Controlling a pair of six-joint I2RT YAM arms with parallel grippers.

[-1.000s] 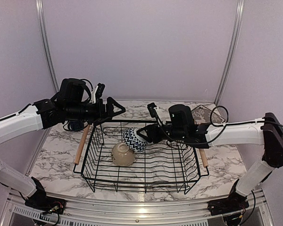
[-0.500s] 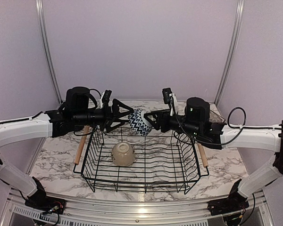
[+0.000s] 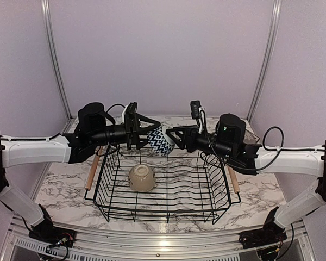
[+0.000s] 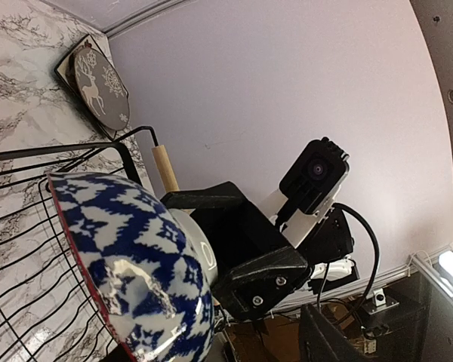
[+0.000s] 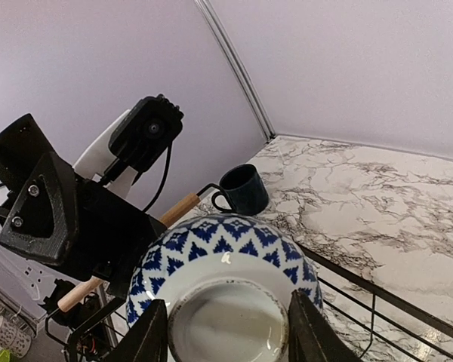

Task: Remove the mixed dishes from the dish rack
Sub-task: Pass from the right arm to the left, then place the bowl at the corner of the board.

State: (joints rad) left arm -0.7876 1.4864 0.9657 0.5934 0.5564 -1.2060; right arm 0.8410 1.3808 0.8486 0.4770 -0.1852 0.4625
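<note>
While the right arm's fingers (image 5: 152, 338) clasp the base of the blue-and-white bowl (image 3: 161, 141), it hangs on its side in the air above the far edge of the rack (image 3: 104, 190). The left arm's fingers (image 3: 145, 120) reach its rim, but whether they grip cannot be told. A beige bowl (image 3: 142, 178) lies upside down in the rack, and a dark mug (image 5: 241, 190) stands on the worktop (image 5: 377, 211).
</note>
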